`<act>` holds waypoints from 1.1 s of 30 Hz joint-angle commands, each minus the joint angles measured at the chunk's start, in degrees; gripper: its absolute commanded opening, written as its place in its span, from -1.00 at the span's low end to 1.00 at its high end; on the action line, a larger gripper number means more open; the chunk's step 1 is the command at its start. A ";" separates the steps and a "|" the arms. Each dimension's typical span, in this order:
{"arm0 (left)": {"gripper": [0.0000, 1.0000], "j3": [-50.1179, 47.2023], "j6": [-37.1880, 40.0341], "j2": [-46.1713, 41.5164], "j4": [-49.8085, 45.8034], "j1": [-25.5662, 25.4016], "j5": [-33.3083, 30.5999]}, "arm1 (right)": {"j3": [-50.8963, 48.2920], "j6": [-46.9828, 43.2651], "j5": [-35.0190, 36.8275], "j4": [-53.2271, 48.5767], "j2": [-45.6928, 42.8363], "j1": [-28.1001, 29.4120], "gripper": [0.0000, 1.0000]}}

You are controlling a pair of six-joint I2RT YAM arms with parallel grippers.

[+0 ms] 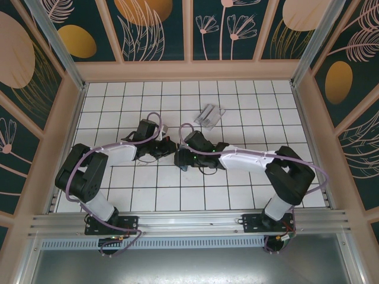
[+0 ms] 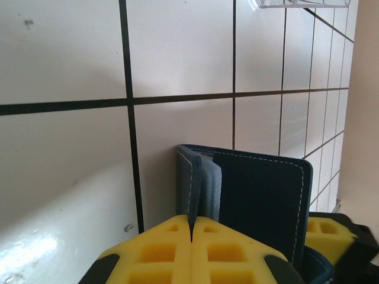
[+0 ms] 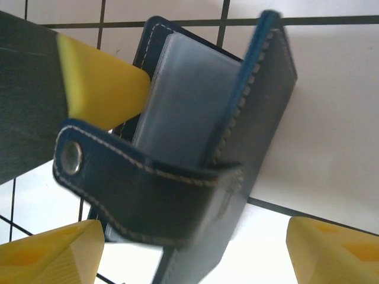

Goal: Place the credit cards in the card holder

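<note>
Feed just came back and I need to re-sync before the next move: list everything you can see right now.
container: one, clear plastic, far middle of the table, apart from both grippers
card holder: one, dark blue with a snap strap, partly open, between the two grippers
plastic sleeves: count unclear, grey-blue, tucked inside the card holder
table: one, white tiles with dark grid lines
enclosure walls: dark teal with floral print, around the table
left gripper: one, yellow-tipped, shut on the edge of a card holder flap
right gripper: one, yellow-tipped, open, a finger on either side of the card holder
</note>
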 commanded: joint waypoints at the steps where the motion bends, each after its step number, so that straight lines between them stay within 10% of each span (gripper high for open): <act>1: -1.00 -0.46 -1.99 -2.13 0.68 0.03 1.93 | 1.72 2.44 0.76 2.68 1.82 -0.30 0.62; 33: -1.00 -0.51 -3.11 -4.36 -2.57 -0.02 -4.26 | -6.86 2.61 -2.33 9.39 -13.84 -6.26 0.49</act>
